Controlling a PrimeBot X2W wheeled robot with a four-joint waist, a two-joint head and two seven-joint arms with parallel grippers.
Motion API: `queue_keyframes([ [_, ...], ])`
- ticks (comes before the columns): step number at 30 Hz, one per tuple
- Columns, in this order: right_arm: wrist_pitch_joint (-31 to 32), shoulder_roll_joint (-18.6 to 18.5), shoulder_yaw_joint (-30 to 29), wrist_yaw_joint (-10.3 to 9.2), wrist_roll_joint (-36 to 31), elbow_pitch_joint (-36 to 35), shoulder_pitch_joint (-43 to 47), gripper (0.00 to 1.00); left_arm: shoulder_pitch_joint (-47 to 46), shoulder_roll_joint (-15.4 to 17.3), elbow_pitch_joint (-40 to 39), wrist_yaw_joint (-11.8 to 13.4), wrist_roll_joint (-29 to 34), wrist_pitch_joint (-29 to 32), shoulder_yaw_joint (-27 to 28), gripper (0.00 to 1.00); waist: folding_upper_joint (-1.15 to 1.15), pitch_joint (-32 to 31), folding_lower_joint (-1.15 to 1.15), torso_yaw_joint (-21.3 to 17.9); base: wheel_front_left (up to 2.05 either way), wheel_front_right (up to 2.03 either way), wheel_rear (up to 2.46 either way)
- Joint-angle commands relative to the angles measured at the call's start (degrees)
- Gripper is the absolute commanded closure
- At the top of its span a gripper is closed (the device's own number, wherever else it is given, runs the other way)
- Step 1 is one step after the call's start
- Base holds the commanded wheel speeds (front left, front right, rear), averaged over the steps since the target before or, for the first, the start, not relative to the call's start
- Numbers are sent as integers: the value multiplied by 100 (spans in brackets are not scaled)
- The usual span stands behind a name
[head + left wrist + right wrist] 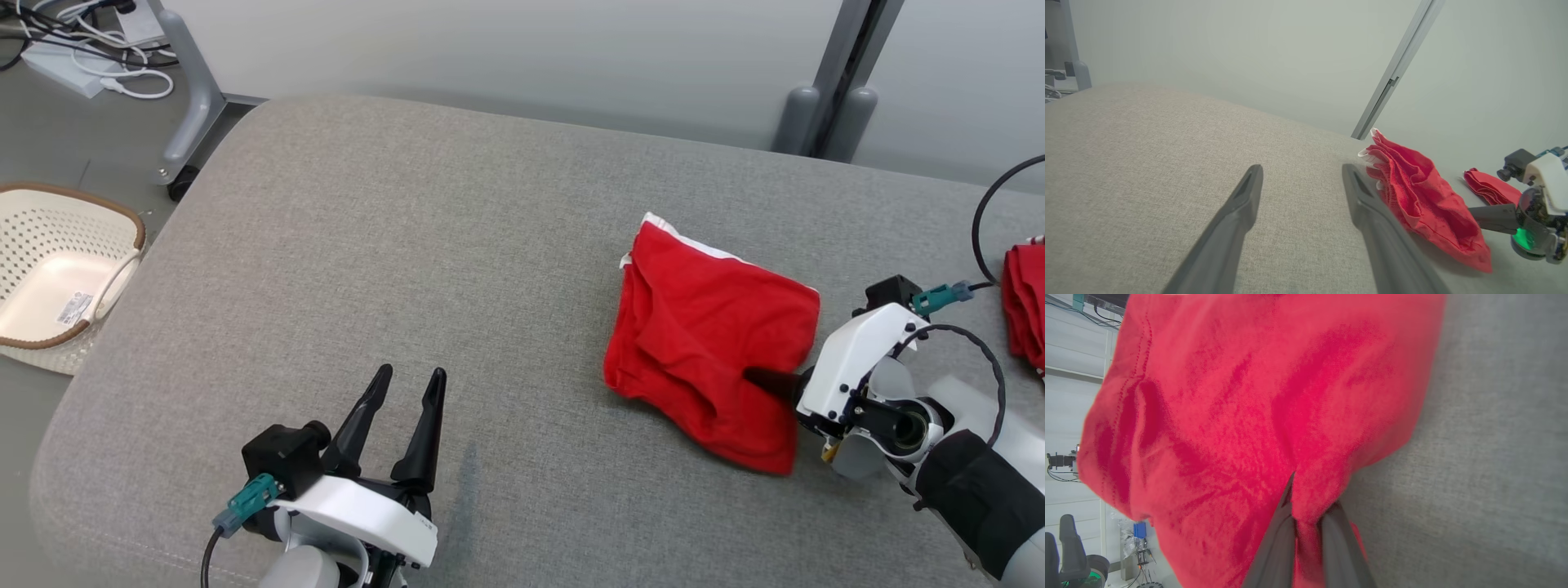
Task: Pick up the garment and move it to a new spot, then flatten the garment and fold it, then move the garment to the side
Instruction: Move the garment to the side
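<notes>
My right gripper (759, 379) is closed on the near right edge of the red garment (709, 327). In the right wrist view my two dark fingers (1280, 539) pinch a fold of the red cloth between them. The garment lies folded and a little wrinkled on the right half of the grey cushion (392, 245), with a white band at its far edge. It spreads from my right hand toward the left and the far side. My left gripper (411, 377) is over the near left part of the cushion, its fingers apart with nothing between them. It is well apart from the garment, which lies to its right. Another red cloth (1027, 302) lies at the right edge of the cushion. A white basket (57, 269) stands on the floor at the left.
</notes>
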Motion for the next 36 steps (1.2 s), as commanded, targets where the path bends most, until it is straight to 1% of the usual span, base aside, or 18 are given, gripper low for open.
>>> queue_keyframes([
  [1, -102, -54, 2, 5, -93, -81, -40, 100, -7, 18, -6, 21, -22, -15, 26, 0, 0, -25, 0, -26, 0, 0, 0],
  [6, -337, -213, 100, 5, -466, -436, -104, 100, 63, 19, -68, 23, 37, -15, 75, 0, 0, -137, 0, -188, 0, 0, 0],
  [10, -396, -400, 265, 4, -788, -745, -193, 100, 70, 21, -179, -1, 86, -15, 47, 0, 0, -210, 0, -413, 0, 0, 0],
  [12, -426, -542, 345, 5, -961, -933, -294, 100, 25, 57, -205, -11, 280, -15, -84, 0, 0, -218, 0, -549, 0, 0, 0],
  [16, -467, -797, 624, 5, -1398, -1205, -471, 100, -47, 48, -212, -22, 387, -15, -321, 0, 0, -187, 0, -855, 0, 0, 0],
  [21, -470, -910, 774, 4, -1626, -1507, -768, 100, -214, 44, -209, -29, 464, -15, -488, 0, 0, -92, 0, -1326, 0, 0, 0],
  [26, -586, -957, 876, 5, -1832, -1749, -1095, 100, -447, 42, -201, -40, 582, -15, -643, 0, 0, 125, 0, -1699, 0, 0, 0],
  [31, -657, -1096, 953, 5, -1955, -1929, -1494, 100, -682, 76, -178, -51, 635, -9, -753, 0, 0, 462, 0, -1979, 0, 0, 0],
  [36, -757, -1345, 1007, 4, -2202, -2085, -1990, 100, -889, 153, -204, -56, 678, 24, -808, 0, 0, 882, 0, -2159, 0, 0, 0],
])
